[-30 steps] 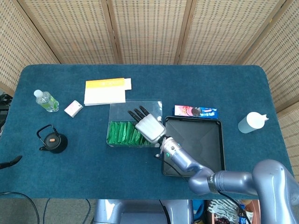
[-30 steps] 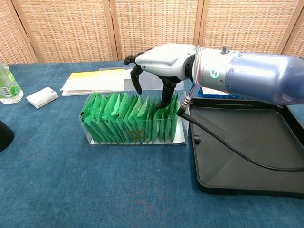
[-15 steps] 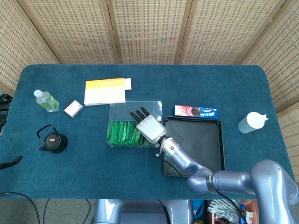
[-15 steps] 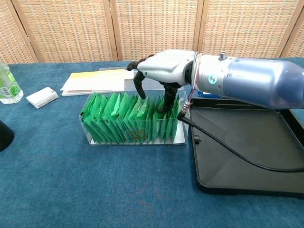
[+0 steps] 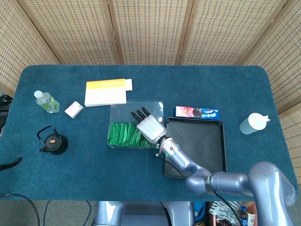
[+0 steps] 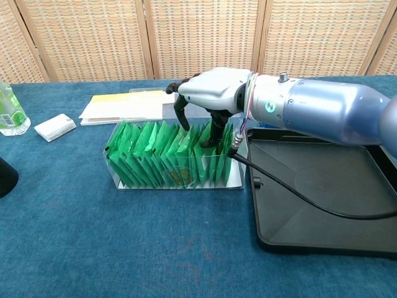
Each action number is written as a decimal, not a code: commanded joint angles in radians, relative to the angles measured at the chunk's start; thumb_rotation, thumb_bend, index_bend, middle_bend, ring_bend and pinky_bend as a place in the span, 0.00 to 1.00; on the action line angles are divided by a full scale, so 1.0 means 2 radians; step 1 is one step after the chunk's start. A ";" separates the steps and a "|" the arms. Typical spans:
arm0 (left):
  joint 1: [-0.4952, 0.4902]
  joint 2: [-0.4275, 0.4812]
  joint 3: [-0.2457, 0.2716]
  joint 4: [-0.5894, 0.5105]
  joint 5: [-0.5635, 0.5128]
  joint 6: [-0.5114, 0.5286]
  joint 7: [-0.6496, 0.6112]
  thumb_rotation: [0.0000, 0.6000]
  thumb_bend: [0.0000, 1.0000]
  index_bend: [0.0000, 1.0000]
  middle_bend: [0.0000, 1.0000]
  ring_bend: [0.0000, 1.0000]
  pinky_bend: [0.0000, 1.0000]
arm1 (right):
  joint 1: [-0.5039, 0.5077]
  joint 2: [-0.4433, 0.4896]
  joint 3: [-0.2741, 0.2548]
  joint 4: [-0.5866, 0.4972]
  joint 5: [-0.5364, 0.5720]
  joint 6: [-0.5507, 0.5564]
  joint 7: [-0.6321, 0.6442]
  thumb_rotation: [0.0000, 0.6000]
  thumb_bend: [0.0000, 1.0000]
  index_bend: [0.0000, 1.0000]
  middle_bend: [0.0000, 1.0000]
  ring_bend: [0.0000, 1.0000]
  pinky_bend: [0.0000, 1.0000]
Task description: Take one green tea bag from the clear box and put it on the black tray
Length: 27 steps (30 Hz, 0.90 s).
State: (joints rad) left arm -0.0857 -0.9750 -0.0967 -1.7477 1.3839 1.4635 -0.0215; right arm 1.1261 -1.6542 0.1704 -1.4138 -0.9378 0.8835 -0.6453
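Note:
The clear box (image 5: 136,109) (image 6: 234,180) stands mid-table with a row of upright green tea bags (image 5: 123,134) (image 6: 155,155) along its near side. My right hand (image 5: 149,128) (image 6: 211,93) hovers low over the right end of that row, palm down. Its thumb dips among the last bags and its fingers (image 6: 182,113) curl down apart from the thumb behind the row. No bag is lifted. The black tray (image 5: 197,141) (image 6: 322,186) lies just right of the box with nothing on it. My left hand shows only in part, at the far left edge.
A yellow-and-white booklet (image 5: 106,92) lies behind the clear box and a small white box (image 5: 74,109) to the left of it. A water bottle (image 5: 46,101) and a black teapot (image 5: 52,140) are at the left. A cookie packet (image 5: 197,112) and a white bottle (image 5: 254,123) are at the right.
My right hand has sunk a little and its thumb has gone deeper among the bags at the row's right end. The bags and the tray have not moved.

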 commanded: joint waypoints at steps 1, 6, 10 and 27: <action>0.000 0.000 0.000 0.000 0.000 0.000 0.000 1.00 0.00 0.00 0.00 0.00 0.00 | 0.000 -0.002 0.000 0.004 0.004 -0.003 -0.003 1.00 0.47 0.48 0.09 0.00 0.00; 0.000 0.000 0.000 0.000 0.000 -0.001 0.000 1.00 0.00 0.00 0.00 0.00 0.00 | -0.001 -0.003 -0.001 0.005 0.006 -0.004 -0.005 1.00 0.49 0.50 0.09 0.00 0.00; 0.000 0.000 0.000 0.000 0.000 0.000 0.000 1.00 0.00 0.00 0.00 0.00 0.00 | -0.001 -0.003 -0.002 0.005 0.005 -0.005 -0.006 1.00 0.49 0.50 0.09 0.00 0.00; -0.001 0.001 0.001 0.000 0.001 -0.001 -0.002 1.00 0.00 0.00 0.00 0.00 0.00 | -0.008 -0.001 -0.013 0.014 -0.008 -0.007 -0.011 1.00 0.54 0.60 0.11 0.00 0.00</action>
State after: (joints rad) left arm -0.0873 -0.9725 -0.0953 -1.7481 1.3852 1.4616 -0.0250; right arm 1.1108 -1.6558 0.1454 -1.3868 -0.9534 0.8693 -0.6686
